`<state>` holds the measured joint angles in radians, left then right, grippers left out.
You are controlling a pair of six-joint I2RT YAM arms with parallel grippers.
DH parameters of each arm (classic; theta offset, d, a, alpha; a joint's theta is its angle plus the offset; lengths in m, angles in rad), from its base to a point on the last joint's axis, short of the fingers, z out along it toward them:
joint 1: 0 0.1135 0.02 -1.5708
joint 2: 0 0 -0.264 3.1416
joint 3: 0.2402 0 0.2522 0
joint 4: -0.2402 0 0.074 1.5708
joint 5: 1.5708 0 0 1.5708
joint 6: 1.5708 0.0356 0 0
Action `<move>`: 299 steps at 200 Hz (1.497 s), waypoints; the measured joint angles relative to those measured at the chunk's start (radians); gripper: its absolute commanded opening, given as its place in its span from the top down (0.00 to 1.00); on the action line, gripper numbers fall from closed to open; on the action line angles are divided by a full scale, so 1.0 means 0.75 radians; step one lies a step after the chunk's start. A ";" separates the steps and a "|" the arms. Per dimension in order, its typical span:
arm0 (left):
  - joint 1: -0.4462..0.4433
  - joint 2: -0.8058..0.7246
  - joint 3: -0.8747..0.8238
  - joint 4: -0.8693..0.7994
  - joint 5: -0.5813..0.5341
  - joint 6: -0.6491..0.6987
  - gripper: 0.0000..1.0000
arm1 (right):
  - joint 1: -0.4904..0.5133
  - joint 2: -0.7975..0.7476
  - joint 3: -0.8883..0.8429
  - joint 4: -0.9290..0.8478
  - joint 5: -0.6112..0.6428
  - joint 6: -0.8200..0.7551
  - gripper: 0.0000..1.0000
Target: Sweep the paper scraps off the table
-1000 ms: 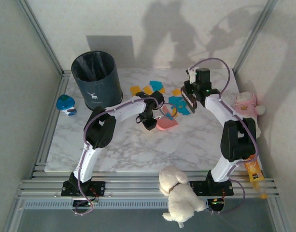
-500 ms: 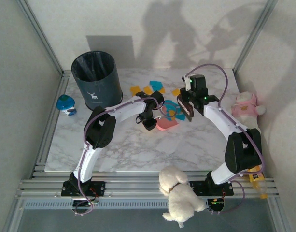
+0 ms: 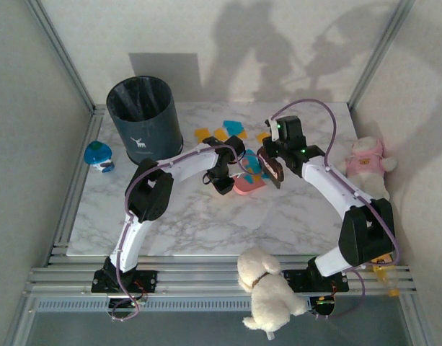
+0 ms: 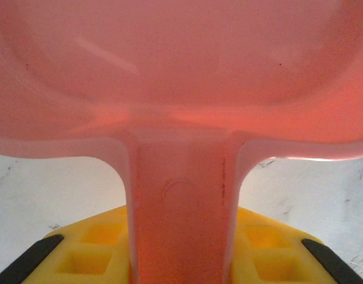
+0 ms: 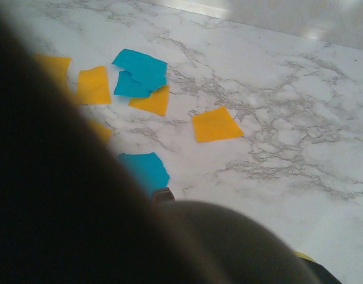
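The sweeping is barely getting going: the paper scraps (image 3: 233, 128) are lying scattered on the far middle of the table (image 3: 206, 223), some already in the dustpan (image 3: 249, 185). The left claw (image 3: 223, 182) is clamping the dustpan's handle, and the right claw (image 3: 275, 160) is closing tight on a dark brush (image 3: 271, 169) beside the scraps.

Dark bin (image 3: 144, 119), pink dustpan (image 3: 248, 186), plush dog (image 3: 267, 288)
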<state>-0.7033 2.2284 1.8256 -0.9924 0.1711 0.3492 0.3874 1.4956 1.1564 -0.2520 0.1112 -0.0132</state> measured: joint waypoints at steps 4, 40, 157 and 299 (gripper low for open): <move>0.000 0.000 0.000 0.000 0.000 -0.002 1.00 | 0.003 -0.003 -0.001 -0.003 0.001 0.002 1.00; 0.000 0.000 0.000 -0.001 0.000 -0.009 1.00 | 0.015 -0.030 -0.001 -0.048 0.000 0.015 1.00; -0.009 -0.001 -0.057 0.004 0.000 0.008 1.00 | 0.017 -0.192 -0.139 0.005 0.346 0.143 1.00; -0.018 -0.001 -0.057 -0.002 0.020 0.017 1.00 | 0.087 -0.197 -0.309 0.183 0.431 0.183 1.00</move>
<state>-0.7166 2.2276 1.7828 -0.9939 0.1864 0.3622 0.4526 1.3476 0.9249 -0.1150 0.4347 0.1242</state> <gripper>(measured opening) 0.268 0.265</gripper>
